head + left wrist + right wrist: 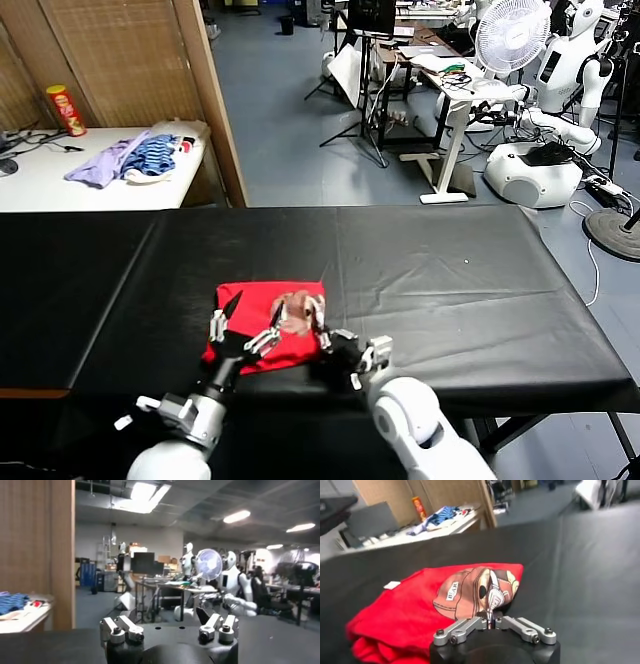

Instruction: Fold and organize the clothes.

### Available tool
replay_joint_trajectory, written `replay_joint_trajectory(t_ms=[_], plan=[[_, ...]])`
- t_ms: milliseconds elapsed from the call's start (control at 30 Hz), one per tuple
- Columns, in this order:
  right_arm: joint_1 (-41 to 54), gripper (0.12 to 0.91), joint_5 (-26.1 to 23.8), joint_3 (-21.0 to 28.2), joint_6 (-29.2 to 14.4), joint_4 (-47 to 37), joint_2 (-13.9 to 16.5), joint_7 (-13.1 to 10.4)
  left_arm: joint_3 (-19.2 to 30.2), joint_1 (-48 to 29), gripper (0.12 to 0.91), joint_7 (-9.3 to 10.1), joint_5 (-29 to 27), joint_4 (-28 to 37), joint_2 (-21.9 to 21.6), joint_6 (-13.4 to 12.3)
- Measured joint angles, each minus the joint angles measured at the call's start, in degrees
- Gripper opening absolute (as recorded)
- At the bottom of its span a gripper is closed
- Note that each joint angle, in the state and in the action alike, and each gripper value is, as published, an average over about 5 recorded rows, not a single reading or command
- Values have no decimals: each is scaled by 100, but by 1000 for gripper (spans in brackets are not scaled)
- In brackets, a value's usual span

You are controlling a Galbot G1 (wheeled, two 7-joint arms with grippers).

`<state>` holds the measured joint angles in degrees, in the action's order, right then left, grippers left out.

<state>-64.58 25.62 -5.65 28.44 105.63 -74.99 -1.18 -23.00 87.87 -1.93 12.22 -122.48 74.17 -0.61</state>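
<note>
Red folded T-shirt [266, 322] lies under both grippers: right gripper [491, 614] pinches its near right edge, while left gripper [240, 325] hovers released over its left half.

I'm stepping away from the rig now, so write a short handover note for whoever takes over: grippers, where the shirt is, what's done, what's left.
Left gripper: open, over the near left part of the red T-shirt, holding nothing.
Right gripper: shut, fingertips pinching a small fold of cloth on the printed graphic.
Shirt: already folded into a compact bundle on the black table, near the robot's edge, white tag showing on top.
Done: most of the folding, by the look of it.
Left: probably a last fold or tidying, then letting go.
</note>
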Motion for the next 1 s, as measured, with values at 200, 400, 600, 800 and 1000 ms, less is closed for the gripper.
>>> replay_joint_trajectory(t_ms=[200, 400, 600, 800, 1000], plan=[[-251, 322, -399, -270, -47, 432, 514, 183, -85, 3, 798, 329, 54, 153, -2, 12], [-727, 639, -929, -518, -551, 985, 933, 83, -189, 76, 798, 424, 54, 307, -23, -24], [-1293, 793, -1422, -706, -1153, 1340, 1046, -206, -282, 250, 798, 602, -57, 305, -70, -17], [-2059, 798, -1563, -893, -1696, 1729, 1076, -604, -501, 762, 798, 709, 10, 0, -221, 150], [-2831, 798, -1611, -1155, -2158, 2176, 1024, -888, -753, 1630, 798, 761, 106, -361, -235, 196]])
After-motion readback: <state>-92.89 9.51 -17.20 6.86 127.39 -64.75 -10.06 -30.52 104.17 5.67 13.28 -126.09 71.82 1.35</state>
